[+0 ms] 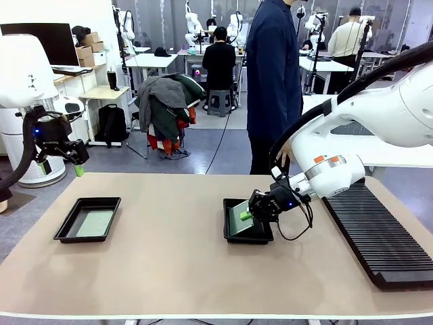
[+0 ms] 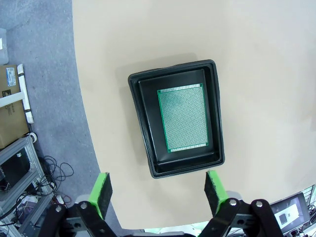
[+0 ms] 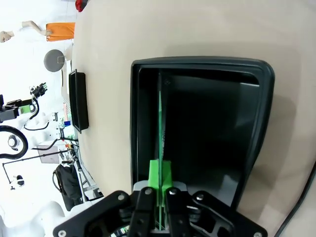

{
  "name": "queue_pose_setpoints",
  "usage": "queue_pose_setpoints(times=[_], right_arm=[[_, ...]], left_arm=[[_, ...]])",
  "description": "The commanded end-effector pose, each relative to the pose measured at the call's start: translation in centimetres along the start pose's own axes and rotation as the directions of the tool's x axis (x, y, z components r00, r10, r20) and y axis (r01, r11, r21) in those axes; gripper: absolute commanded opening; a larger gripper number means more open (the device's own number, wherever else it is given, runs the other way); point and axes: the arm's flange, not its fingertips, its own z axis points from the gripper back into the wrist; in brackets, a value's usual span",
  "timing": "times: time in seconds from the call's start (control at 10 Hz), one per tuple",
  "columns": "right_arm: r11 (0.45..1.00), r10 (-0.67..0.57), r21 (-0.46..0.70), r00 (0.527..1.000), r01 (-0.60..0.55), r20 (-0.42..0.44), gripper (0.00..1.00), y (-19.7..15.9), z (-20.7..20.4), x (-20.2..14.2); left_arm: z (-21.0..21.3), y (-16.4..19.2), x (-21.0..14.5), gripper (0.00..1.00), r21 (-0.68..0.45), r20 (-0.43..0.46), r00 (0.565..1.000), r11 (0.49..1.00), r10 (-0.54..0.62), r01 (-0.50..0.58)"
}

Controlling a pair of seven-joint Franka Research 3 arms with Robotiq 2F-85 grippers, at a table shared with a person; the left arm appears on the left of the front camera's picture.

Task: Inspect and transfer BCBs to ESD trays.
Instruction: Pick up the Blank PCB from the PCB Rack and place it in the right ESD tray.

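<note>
Two black ESD trays sit on the tan table. The left tray (image 1: 66, 229) (image 2: 143, 133) holds a green BCB (image 1: 95, 223) (image 2: 182, 118) lying flat on its floor. My left gripper (image 1: 76, 169) (image 2: 158, 190) hangs open high above that tray, nothing between its fingers. My right gripper (image 1: 247, 215) (image 3: 160, 177) is shut on a second BCB (image 1: 238, 218) (image 3: 161, 128). That board stands on edge, tilted inside the right tray (image 1: 260, 237) (image 3: 202, 63), its far end down near the tray floor.
A long black ribbed rack (image 1: 379, 230) lies along the table's right side. A person in dark clothes (image 1: 274, 74) stands at the far edge behind the right tray. Bare tabletop lies between the two trays.
</note>
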Motion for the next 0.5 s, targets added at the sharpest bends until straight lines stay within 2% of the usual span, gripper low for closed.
queue_pose_setpoints(times=[0.0, 0.3, 0.4], right_arm=[[1.000, 0.000, 0.000, 1.000, 0.000, 0.000, 0.02, 0.0, 0.0, 0.0], [0.994, -0.013, -0.106, 0.999, 0.008, -0.050, 0.02, 2.4, -0.4, 0.1], [0.991, -0.017, -0.133, 0.998, 0.009, -0.053, 0.07, 2.9, -0.5, 0.2]], left_arm=[[-0.3, 0.1, -0.1, 1.00, -0.008, 0.009, 1.000, 1.000, -0.006, 0.006], [-0.3, 0.1, -0.1, 1.00, -0.008, 0.009, 1.000, 1.000, -0.006, 0.006], [-0.3, 0.1, -0.1, 1.00, -0.008, 0.009, 1.000, 1.000, -0.006, 0.006]])
